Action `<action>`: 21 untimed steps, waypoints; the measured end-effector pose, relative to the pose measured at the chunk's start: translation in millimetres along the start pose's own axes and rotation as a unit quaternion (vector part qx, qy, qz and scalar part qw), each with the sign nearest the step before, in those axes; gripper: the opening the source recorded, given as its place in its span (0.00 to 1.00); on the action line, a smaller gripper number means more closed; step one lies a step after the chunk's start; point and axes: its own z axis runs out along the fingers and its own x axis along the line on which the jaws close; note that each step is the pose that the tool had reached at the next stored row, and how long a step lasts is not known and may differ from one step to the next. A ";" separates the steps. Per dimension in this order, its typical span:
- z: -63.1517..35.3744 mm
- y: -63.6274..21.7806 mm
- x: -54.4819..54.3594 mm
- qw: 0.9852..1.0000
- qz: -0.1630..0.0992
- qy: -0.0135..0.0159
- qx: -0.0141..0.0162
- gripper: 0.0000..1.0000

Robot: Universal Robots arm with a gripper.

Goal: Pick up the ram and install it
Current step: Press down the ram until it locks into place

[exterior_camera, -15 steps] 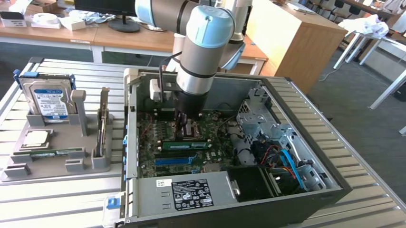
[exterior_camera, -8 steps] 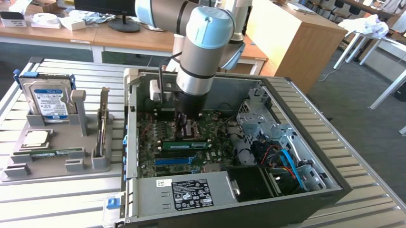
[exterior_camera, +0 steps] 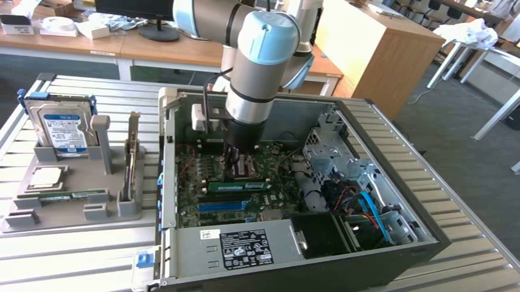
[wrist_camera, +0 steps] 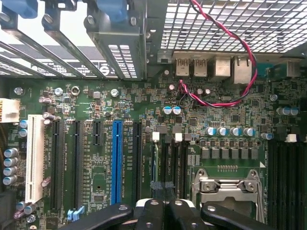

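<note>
Inside the open black computer case [exterior_camera: 390, 243], the arm's black pincer [exterior_camera: 235, 173] hangs clenched just above the green motherboard [wrist_camera: 96, 103]. The thin green ram stick [exterior_camera: 237, 186] lies seated across the board directly beneath its fingertips. Whether they touch it is unclear.

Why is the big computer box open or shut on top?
Open. The computer case has no cover on, so the green motherboard inside shows, and the gripper reaches down into it over a green ram stick.

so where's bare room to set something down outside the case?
Bare slatted table in front of the grey parts holder, and the strip right of the PC case in the exterior view. Crowded: the holder itself, and inside the case around the hand.
</note>
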 end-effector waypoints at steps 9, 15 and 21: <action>1.6 -0.1 0.0 1.000 0.000 0.000 0.000 0.10; 3.2 -0.1 0.0 1.000 0.000 0.000 0.000 0.10; 4.1 -0.2 0.0 1.000 0.000 0.000 0.000 0.10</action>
